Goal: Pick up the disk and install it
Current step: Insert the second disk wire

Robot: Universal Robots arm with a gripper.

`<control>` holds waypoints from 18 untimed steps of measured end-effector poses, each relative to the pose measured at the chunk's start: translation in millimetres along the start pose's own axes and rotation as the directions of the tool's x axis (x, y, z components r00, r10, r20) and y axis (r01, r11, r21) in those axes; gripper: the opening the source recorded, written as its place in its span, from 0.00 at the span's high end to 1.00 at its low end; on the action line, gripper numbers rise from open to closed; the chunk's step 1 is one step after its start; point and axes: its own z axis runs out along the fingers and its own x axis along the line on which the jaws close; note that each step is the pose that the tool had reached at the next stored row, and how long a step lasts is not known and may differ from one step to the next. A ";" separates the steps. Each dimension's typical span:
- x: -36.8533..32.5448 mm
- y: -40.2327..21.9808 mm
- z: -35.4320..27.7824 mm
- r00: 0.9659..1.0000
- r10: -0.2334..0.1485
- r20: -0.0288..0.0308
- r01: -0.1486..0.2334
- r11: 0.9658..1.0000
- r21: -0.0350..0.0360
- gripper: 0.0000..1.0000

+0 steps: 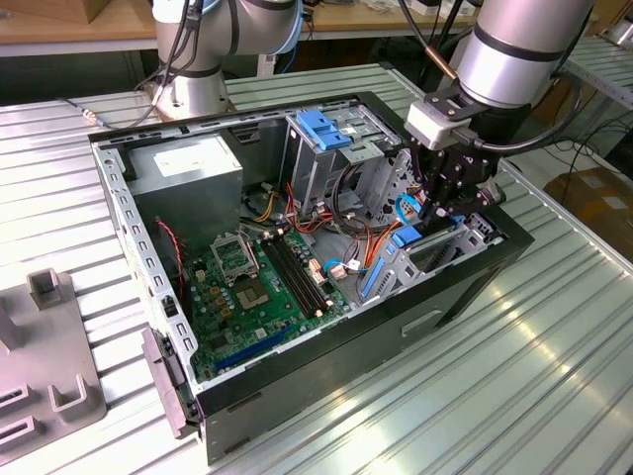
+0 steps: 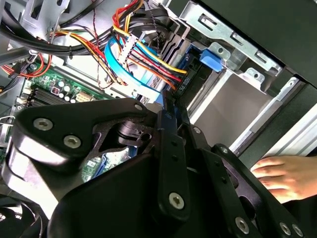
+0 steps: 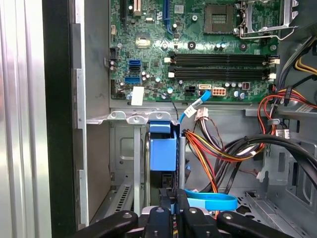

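Your disk (image 3: 163, 153) stands on edge in the drive bay (image 3: 130, 168) at the front corner of the computer case (image 1: 465, 287), directly beneath the pincer (image 3: 172, 210); in the first wrist view you see its blue carrier rail as an upright blue block between the bay's metal walls. Your pincer's two black fingers (image 3: 159, 218) are drawn close together just above that rail, with its top edge running up between them. You cannot tell from these views whether the fingers actually press on it.

In the exterior view your pincer (image 1: 445, 203) reaches down into the case just above the bay, with the disk's blue rail (image 1: 407, 237) showing below it. Just beside the pincer a bundle of red, yellow and orange cables (image 3: 218, 148) fans out, and a flat blue cable (image 3: 210, 201) loops close by the fingers. Beyond the bay, farther from the pincer, lies the green motherboard (image 3: 198, 44). In the second wrist view a person's hand (image 2: 285, 176) rests near the outside of the case, beside the pincer's black body. The case sits on a ribbed metal table (image 1: 514, 396).
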 end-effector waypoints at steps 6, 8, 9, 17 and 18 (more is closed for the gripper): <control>0.0 0.1 0.9 1.000 0.000 0.001 0.000 1.000 0.000 0.84; 0.0 0.1 0.9 1.000 0.000 0.001 0.000 1.000 0.000 0.84; 0.0 0.1 1.0 1.000 0.000 0.002 0.000 1.000 0.000 0.83; 0.2 -0.4 -4.7 1.000 0.000 0.002 0.000 1.000 0.001 0.76; 0.3 -0.6 -7.3 1.000 0.000 0.002 0.000 1.000 0.001 0.76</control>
